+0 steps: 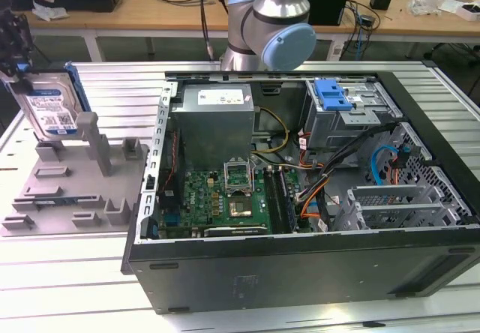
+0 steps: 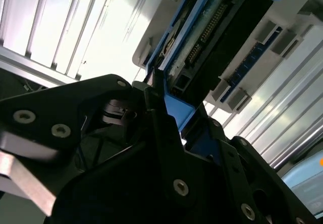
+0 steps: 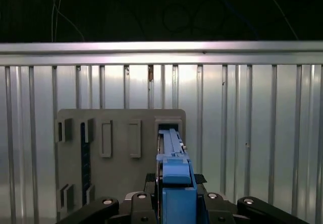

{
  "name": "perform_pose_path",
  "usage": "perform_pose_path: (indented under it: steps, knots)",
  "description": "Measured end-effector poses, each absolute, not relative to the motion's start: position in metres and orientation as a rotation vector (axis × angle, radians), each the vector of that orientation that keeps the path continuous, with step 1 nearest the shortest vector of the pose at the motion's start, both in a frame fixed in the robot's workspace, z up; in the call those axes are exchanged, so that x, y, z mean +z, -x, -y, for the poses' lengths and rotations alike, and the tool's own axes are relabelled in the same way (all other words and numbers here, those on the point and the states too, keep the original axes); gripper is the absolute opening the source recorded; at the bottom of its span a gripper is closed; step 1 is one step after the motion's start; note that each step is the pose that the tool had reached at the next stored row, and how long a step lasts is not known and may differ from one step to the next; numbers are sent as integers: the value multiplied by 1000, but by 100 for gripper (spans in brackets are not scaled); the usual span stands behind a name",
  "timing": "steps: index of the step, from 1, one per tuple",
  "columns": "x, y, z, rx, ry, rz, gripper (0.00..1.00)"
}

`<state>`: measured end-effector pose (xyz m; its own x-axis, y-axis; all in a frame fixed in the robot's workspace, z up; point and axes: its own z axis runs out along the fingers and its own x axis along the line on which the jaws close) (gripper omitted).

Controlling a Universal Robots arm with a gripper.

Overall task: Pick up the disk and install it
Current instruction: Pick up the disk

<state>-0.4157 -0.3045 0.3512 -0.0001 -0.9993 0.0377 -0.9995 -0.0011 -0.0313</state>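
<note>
Fingers (image 2: 164,130) clamped on disk (image 1: 51,108) — upright at grey fixture (image 1: 67,190).

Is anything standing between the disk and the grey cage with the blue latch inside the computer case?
Yes. In the exterior view, the disk, held in the gripper, is outside the computer case, at the view's left. Its side wall and the grey metal box lie between it and the cage.

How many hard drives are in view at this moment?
1. The disk is held on edge over the grey fixture at the exterior view's left, clamped in the pincer. Another could sit hidden inside the computer's drive cage.
</note>
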Motion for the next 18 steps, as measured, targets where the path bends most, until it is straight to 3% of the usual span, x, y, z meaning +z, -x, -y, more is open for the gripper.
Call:
perform_pose_path:
  steps: [11,18]
  knots:
    - [404,416,305,79,-2224,2214,37]
    - [475,416,305,84,-2230,2212,37]
